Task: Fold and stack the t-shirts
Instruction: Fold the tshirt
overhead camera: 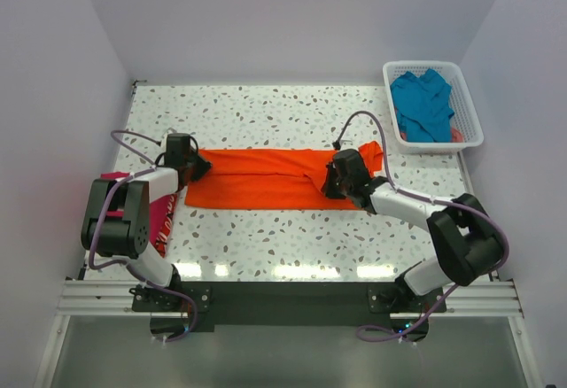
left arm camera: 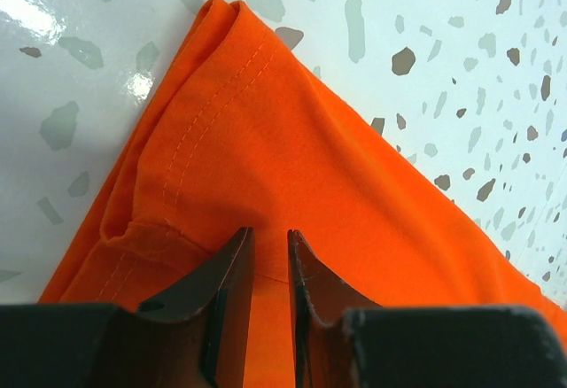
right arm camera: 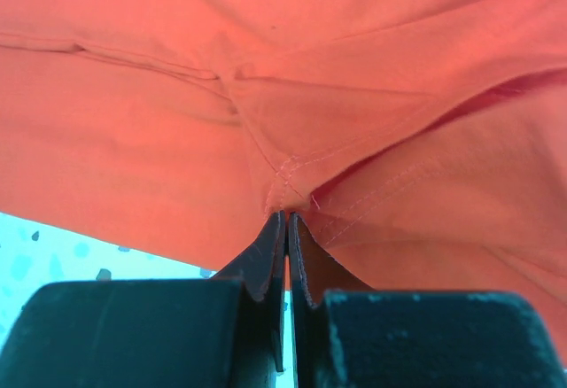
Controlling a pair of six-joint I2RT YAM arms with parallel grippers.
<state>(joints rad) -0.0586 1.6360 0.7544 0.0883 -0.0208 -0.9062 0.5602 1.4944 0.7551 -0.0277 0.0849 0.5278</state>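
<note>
The orange t-shirt [overhead camera: 266, 180] lies as a long folded band across the middle of the table. My left gripper [overhead camera: 199, 168] is at its left end. In the left wrist view its jaws [left arm camera: 270, 233] stand narrowly apart with orange cloth [left arm camera: 292, 140] under them. My right gripper [overhead camera: 330, 180] is near the band's right end. It [right arm camera: 288, 215] is shut on a stitched seam of the orange cloth [right arm camera: 177, 96]. The magenta t-shirt [overhead camera: 161, 215] lies at the table's left edge, partly under my left arm. The teal t-shirt [overhead camera: 423, 104] lies crumpled in the basket.
The white lattice basket [overhead camera: 472, 113] stands at the back right corner, with a bit of orange-red cloth [overhead camera: 456, 134] under the teal shirt. White walls close in the table at the back and both sides. The speckled tabletop [overhead camera: 266, 113] shows around the orange band.
</note>
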